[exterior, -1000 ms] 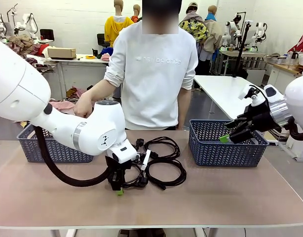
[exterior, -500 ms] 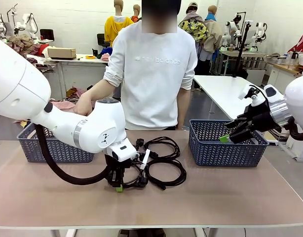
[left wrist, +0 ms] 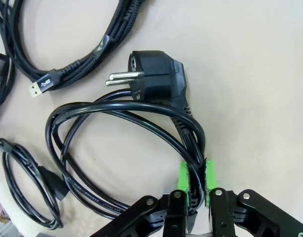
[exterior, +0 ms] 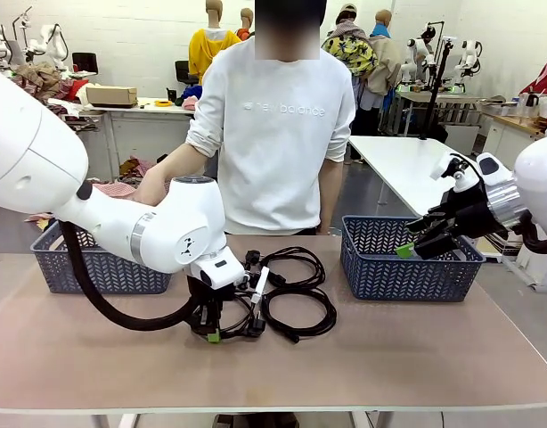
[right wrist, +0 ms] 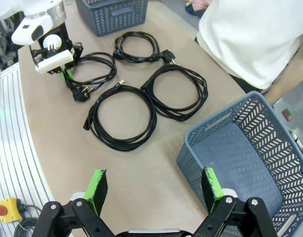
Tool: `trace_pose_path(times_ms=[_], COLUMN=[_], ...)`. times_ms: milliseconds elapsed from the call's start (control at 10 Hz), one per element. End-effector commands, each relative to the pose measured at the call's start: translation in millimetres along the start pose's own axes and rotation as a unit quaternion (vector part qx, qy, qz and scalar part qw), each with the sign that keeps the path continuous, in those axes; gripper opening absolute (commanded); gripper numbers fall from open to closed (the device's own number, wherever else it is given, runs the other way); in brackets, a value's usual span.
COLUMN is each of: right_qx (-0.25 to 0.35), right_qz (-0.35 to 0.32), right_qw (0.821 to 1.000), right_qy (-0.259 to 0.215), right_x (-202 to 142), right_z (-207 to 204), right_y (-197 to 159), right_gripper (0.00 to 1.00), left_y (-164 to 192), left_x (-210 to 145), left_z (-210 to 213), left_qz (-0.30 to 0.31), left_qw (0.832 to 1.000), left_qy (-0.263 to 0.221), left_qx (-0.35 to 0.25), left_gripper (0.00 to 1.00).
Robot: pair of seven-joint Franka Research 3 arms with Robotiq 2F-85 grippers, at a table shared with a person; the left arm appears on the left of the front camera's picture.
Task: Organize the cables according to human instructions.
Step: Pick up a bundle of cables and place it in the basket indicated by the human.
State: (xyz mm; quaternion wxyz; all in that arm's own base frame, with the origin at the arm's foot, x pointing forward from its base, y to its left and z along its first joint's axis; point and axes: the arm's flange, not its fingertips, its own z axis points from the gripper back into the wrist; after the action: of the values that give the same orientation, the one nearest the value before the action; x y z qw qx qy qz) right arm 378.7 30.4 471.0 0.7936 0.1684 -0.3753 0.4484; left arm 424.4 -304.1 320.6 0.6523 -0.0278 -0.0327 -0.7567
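The words "new balance" are printed in pale letters across the chest of the white sweatshirt (exterior: 282, 152) worn by the person at the far side. In the left wrist view, fine pale print is seen along a black cable (left wrist: 77, 185), too small to be read.

The left arm (exterior: 167, 236) reaches in from the left, elbow bent, with its wrist turned straight down at the near middle. The left gripper (exterior: 214, 332) points downward, its green-padded fingers (left wrist: 183, 175) pinched together on a black cable (left wrist: 161, 81). The right arm (exterior: 536, 183) is raised at the far right. The right gripper (exterior: 416, 242) angles leftward and down, its fingers (right wrist: 98, 183) spread wide and empty.
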Motion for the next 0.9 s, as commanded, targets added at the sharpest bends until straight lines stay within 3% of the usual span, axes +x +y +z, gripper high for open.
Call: trace_pose_path(times_ms=[0, 500, 800], right_qx=[0.005, 0.005, 0.005], right_qz=[0.009, 0.009, 0.009], right_qw=[1.000, 1.000, 1.000], right_qy=[-0.011, -0.011, -0.011], right_x=[-1, -1, -1], right_z=[-3, -3, -3], right_y=[-4, -4, -4], right_gripper=[1.00, 1.00, 1.00], left_y=[-3, -12, 12], left_x=[-10, -29, -84], left_z=[16, 129, 197], left_qz=[0.002, 0.037, 0.045], left_qw=[1.000, 0.991, 0.987], left_qy=[0.005, -0.010, -0.008], left_qx=[0.017, 0.131, 0.153], left_gripper=[0.00, 0.00, 0.00])
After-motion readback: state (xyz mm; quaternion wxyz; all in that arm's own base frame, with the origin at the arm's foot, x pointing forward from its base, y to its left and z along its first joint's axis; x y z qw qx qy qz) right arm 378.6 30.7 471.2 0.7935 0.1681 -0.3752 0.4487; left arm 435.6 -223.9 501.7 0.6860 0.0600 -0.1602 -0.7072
